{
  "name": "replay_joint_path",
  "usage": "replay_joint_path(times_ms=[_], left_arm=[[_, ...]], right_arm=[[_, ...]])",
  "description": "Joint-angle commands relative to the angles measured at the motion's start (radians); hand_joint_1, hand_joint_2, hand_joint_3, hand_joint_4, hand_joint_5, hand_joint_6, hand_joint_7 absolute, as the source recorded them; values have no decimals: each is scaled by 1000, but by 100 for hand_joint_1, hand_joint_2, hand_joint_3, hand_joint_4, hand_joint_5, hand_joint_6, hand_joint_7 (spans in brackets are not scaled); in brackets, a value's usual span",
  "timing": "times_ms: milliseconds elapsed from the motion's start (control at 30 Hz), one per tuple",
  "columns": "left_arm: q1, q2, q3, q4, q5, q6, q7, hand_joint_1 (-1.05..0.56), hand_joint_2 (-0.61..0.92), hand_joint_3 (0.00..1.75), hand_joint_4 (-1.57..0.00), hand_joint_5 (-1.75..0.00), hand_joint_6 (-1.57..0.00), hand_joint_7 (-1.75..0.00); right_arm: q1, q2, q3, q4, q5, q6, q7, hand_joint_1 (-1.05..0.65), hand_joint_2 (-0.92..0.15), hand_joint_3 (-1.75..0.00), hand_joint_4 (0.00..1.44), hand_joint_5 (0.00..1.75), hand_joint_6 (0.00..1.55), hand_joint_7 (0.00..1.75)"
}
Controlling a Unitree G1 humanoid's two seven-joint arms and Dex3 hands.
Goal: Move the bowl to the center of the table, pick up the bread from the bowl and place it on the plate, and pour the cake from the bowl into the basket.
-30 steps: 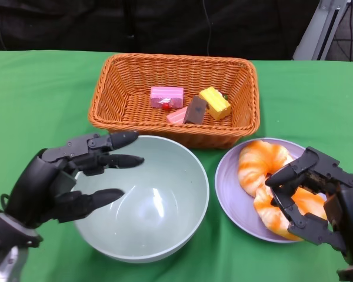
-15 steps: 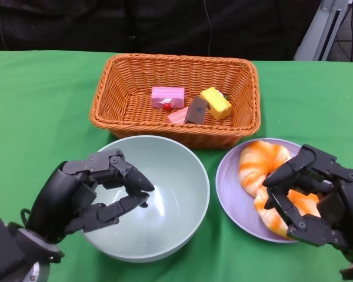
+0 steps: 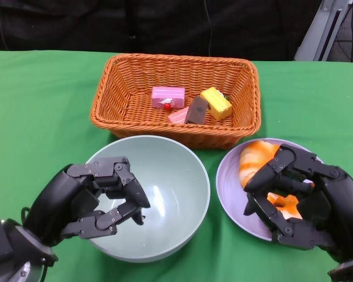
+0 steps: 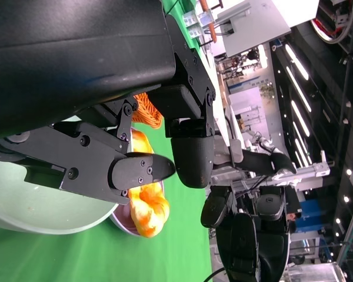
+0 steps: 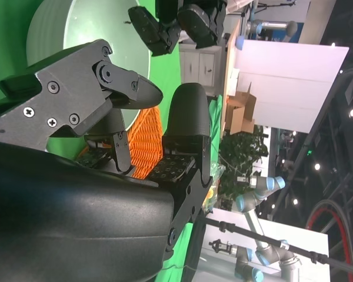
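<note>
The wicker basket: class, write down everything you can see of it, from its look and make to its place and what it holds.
The basket is rectangular, woven of orange-brown wicker, with sloping walls and a thick rim. It stands upright on the green table, at the far side, behind the pale green bowl and the purple plate. Inside lie small cake pieces: a pink block, a yellow one, a dark brown one and a pink slice. Neither hand touches it.

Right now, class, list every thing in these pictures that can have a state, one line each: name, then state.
Pale green bowl: upright, empty.
Orange wicker basket: upright, holding cake pieces.
Purple plate: holding bread.
Orange bread: on the plate, under the right hand.
Pink, yellow and brown cake pieces: lying in the basket.
Left hand: fingers closed, above the inside of the bowl.
Right hand: fingers curled over the bread; grip unclear.
</note>
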Motion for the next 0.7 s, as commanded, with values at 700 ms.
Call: replay_joint_path(times_ms=[700], left_arm=[[55, 11, 46, -72, -1, 60, -33, -6, 65, 92, -75, -154, -73, -123]], right_arm=[[86, -19, 27, -99, 11, 49, 20, -8, -52, -103, 73, 151, 68, 127]])
